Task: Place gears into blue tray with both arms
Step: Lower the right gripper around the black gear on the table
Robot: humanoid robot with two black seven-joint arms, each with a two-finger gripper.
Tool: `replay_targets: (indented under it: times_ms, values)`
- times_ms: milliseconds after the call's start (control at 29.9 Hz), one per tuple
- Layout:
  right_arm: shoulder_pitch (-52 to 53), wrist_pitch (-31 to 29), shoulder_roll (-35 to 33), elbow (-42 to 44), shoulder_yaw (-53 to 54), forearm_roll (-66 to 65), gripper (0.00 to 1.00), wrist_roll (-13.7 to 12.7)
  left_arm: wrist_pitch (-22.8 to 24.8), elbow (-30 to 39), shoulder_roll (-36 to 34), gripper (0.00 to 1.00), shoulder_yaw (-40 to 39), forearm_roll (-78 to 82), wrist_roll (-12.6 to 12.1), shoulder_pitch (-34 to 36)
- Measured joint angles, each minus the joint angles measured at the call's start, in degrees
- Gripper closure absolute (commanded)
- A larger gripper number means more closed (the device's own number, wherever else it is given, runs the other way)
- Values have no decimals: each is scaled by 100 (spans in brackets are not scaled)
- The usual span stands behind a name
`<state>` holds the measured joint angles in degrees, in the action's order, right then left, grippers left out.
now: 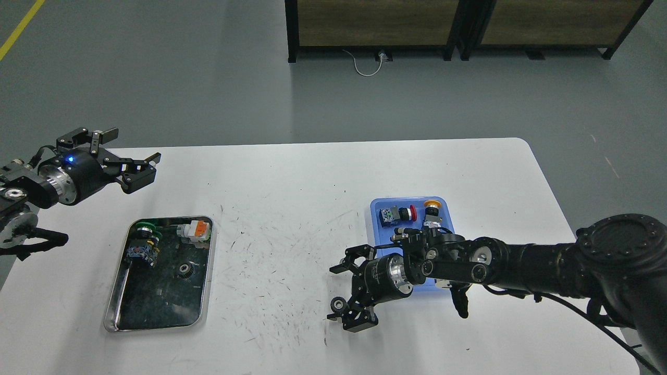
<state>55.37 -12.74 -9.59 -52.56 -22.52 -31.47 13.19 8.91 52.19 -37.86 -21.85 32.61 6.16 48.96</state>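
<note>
One gear (337, 303), small, black and toothed, lies on the white table left of the blue tray (376, 235). My right gripper (333, 292) stands open around it, the lower finger right beside the gear and the upper finger above it. A second gear (184, 269) lies on the dark bottom of the steel tray (110, 311). My left gripper (136, 144) hovers open over the table's far left edge, above and behind the steel tray, with nothing between its fingers. My right arm covers the near half of the blue tray.
In the blue tray are a red-capped switch (397, 214) and an orange-capped one (431, 207). The steel tray also holds a green-topped part (144, 240) and an orange-and-white part (195, 229). Scuffed white table (281, 208) lies between the trays.
</note>
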Motion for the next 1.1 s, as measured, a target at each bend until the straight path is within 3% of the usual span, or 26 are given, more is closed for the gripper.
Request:
replay_targets:
  times_ms: [1103]
  values:
    - [16, 174, 0, 34, -142, -272, 10, -70, 2, -7, -2, 2, 6, 5, 0, 9]
